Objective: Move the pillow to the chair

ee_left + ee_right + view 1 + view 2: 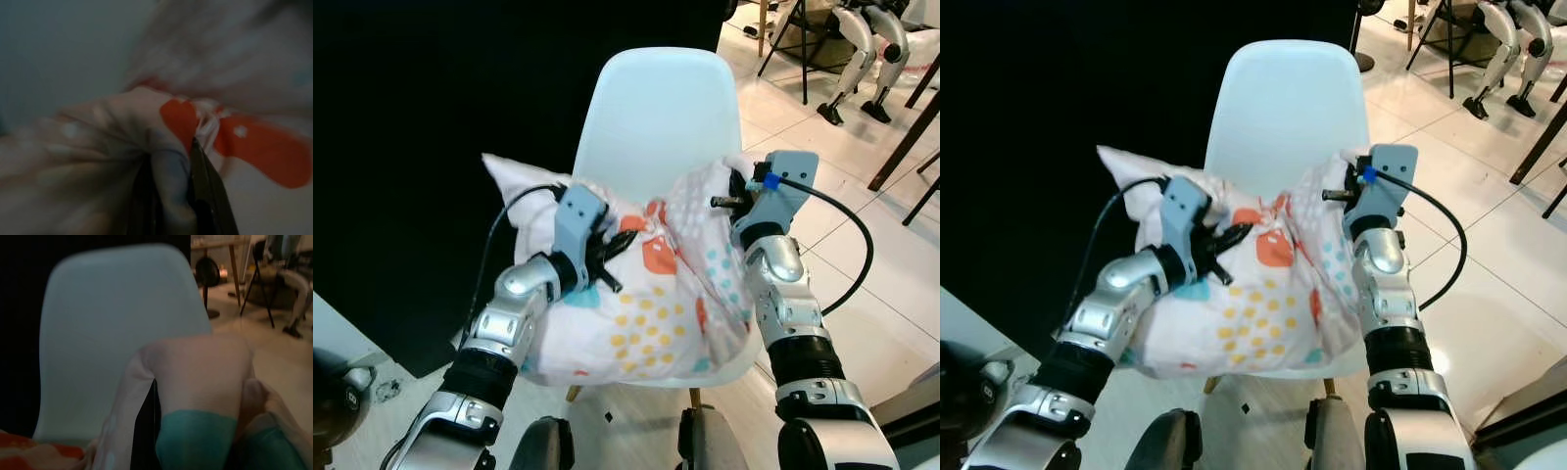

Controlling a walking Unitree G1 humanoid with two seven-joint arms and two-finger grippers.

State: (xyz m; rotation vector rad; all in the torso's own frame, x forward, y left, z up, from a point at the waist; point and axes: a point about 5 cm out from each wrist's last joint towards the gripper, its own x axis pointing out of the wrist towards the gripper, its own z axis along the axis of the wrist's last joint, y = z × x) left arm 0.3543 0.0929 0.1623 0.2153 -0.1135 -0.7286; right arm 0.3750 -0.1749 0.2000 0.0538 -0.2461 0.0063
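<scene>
A white pillow (646,304) with orange, yellow and teal shapes lies over the seat of a pale blue chair (658,108). My left gripper (612,247) is shut on a bunched fold of the pillow at its left side; in the left wrist view the fabric (168,161) sits pinched between the black fingers (208,188). At the pillow's right edge my right gripper (729,201) pinches the cloth, and the right wrist view has the pillow's fabric (200,382) bulging over the fingers with the chair back (112,318) behind.
A dark wall stands behind and left of the chair. White tiled floor (862,274) spreads to the right, with wooden table legs (906,137) and another robot's legs (862,59) at the far right. A black cable (852,235) loops off my right wrist.
</scene>
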